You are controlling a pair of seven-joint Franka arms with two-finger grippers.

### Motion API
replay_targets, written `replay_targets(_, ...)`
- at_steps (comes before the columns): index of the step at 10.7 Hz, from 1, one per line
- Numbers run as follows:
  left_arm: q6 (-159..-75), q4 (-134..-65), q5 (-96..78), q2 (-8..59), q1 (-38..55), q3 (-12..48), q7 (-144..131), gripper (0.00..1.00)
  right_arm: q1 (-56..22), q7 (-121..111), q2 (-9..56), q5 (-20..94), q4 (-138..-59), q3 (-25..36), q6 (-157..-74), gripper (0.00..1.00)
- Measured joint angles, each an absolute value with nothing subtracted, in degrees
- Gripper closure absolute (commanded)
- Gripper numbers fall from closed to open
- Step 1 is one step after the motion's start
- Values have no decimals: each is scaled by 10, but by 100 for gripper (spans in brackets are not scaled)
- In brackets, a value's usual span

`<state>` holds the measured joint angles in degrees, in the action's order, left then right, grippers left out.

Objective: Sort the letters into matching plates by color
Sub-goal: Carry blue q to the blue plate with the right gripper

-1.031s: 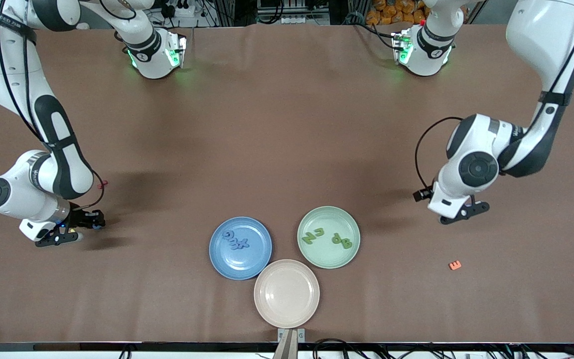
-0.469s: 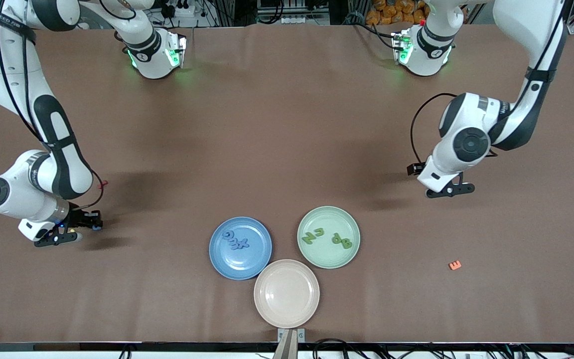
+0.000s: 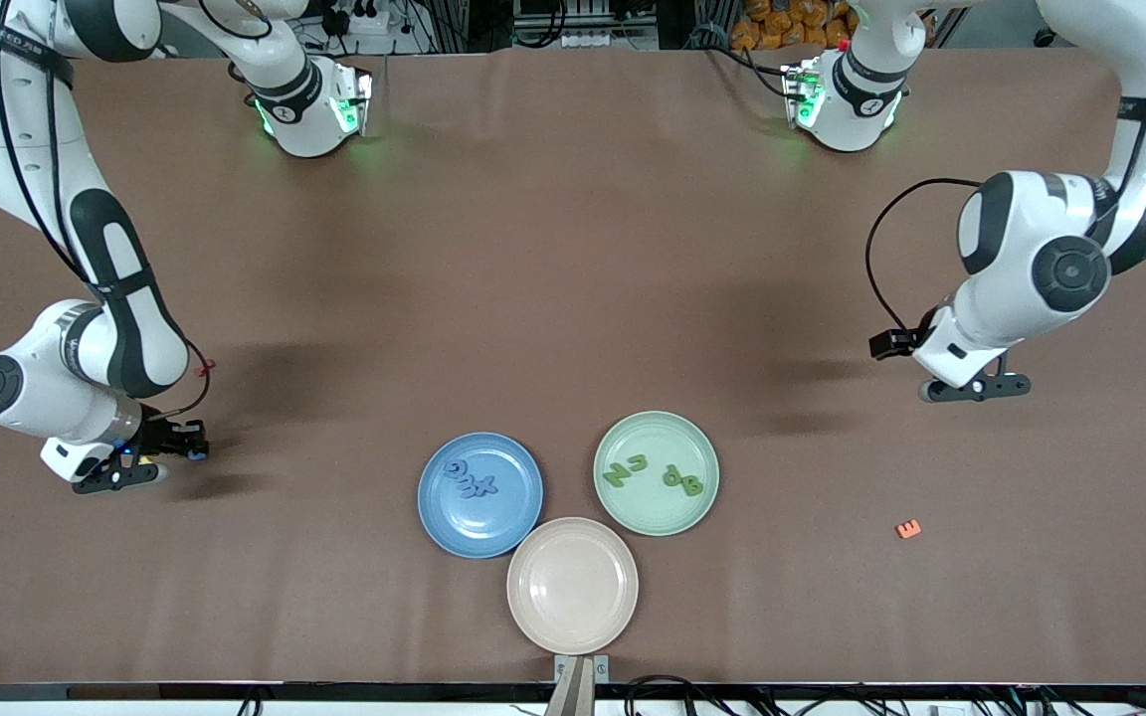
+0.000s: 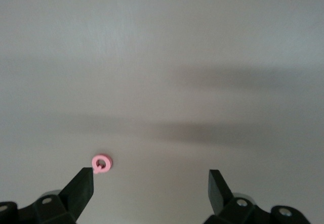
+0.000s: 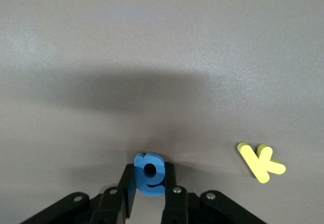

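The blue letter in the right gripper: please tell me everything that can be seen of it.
The blue letter is a small, chunky, matte piece that looks like foam or soft plastic, with a rounded outline and one dark hole through it, like a lowercase e. It is pinched between the two black fingers of the right gripper, which is shut on it; its rounded end sticks out past the fingertips. It is low over the brown table, at the right arm's end. Whether it touches the table cannot be told.

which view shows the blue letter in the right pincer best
The right wrist view: the blue letter fills the gap of the right pincer, shut on it, close up. In the front view only a blue speck shows at that pincer. The left wrist view does not show it.
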<state>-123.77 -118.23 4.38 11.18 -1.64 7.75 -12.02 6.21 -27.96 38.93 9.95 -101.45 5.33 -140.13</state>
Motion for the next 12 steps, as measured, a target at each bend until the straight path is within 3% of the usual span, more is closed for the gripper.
replay_targets(3, -1220, -1116, 16, 69, -21, 76, -120, 0, 51, -275, 387, 100, -995, 48, -1395, 78)
replay_targets(9, -998, -915, -8, 53, -42, 67, -36, 0, -53, -82, 366, 100, -940, 44, -1302, 78)
replay_targets(12, -954, -891, -8, 36, 9, 43, -29, 0, -134, 60, 353, 100, -915, 43, -1260, 79)
